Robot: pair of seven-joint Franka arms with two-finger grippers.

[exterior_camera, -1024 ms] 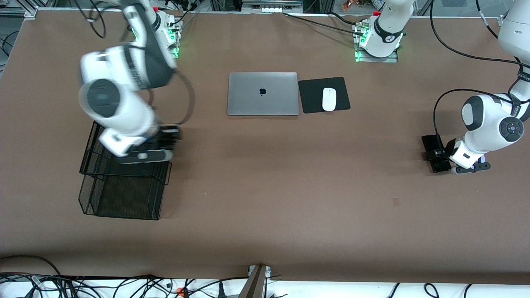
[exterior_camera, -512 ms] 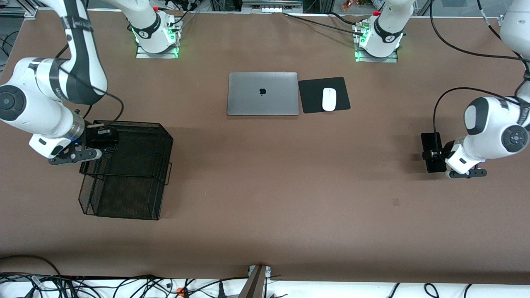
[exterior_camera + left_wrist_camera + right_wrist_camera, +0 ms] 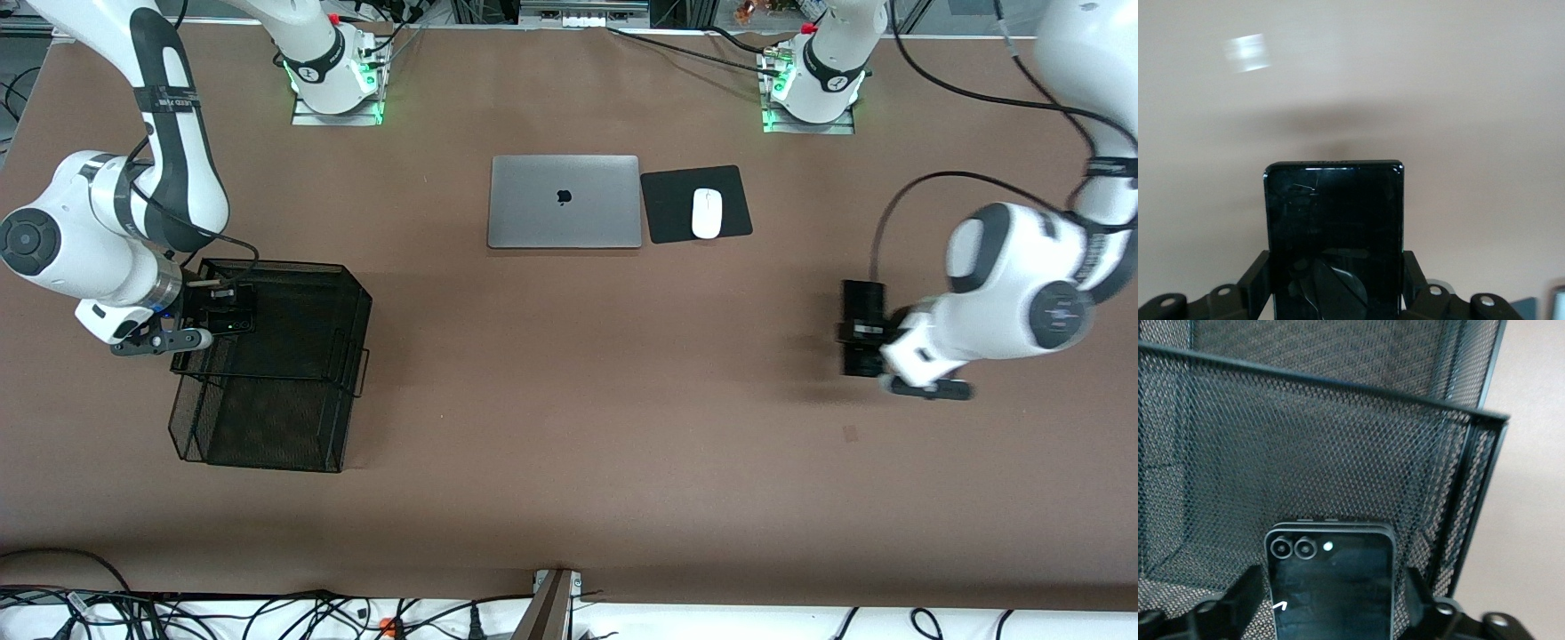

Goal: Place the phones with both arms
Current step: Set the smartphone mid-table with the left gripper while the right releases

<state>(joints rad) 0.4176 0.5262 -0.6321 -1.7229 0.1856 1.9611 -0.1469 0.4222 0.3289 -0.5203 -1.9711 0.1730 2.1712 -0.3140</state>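
Right gripper (image 3: 222, 311) is letting go of the flip phone (image 3: 1331, 583) over the mesh tray (image 3: 342, 302). Left gripper (image 3: 876, 342) carries the long black slab (image 3: 1335, 240) above the table (image 3: 569, 400).

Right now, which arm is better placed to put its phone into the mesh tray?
The right arm. The right gripper is letting go of the black flip phone over the mesh tray; the left gripper carries the long black phone over bare table.

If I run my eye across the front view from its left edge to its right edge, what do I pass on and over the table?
right gripper letting go of the black flip phone → mesh tray → laptop → mouse pad → white mouse → long black phone held by the left gripper
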